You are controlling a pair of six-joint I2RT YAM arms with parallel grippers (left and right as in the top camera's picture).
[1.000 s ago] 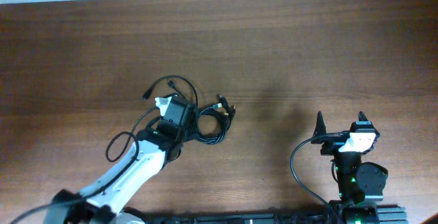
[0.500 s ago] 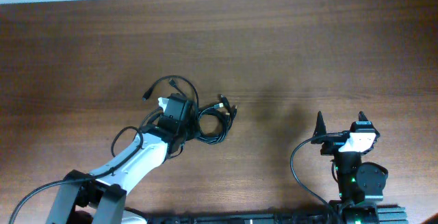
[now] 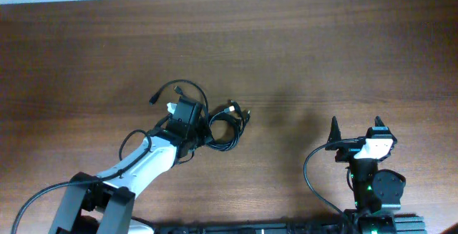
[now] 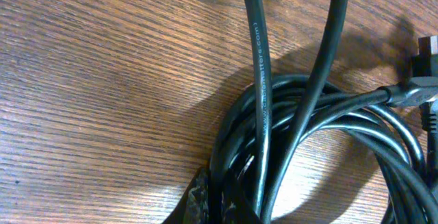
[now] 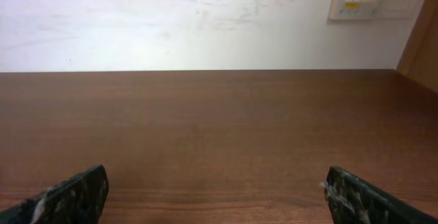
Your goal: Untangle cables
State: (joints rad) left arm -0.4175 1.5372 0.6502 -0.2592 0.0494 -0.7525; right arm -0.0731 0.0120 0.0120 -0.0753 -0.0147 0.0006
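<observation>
The cables [image 3: 227, 129] lie as a tangled black coil near the table's middle, with a loose loop [image 3: 179, 86] to the upper left and plug ends [image 3: 236, 109] on top. My left gripper [image 3: 195, 122] sits at the coil's left edge. In the left wrist view its two fingertips [image 4: 213, 201] pinch a strand of the cables [image 4: 321, 114]; a plug [image 4: 426, 80] shows at the right edge. My right gripper [image 3: 356, 128] is open and empty at the front right, far from the coil; its view [image 5: 219, 196] shows only bare table and the wall with a control panel.
The brown wooden table [image 3: 322, 55] spreads all round the coil. A thicker black wire [image 3: 309, 173] curls from the right arm base, another [image 3: 122, 152] by the left arm. A white wall [image 5: 171, 18] rises beyond the far edge.
My left gripper has crept slightly down and to the right into the coil's left side. The coil has barely shifted. The right arm has not moved.
</observation>
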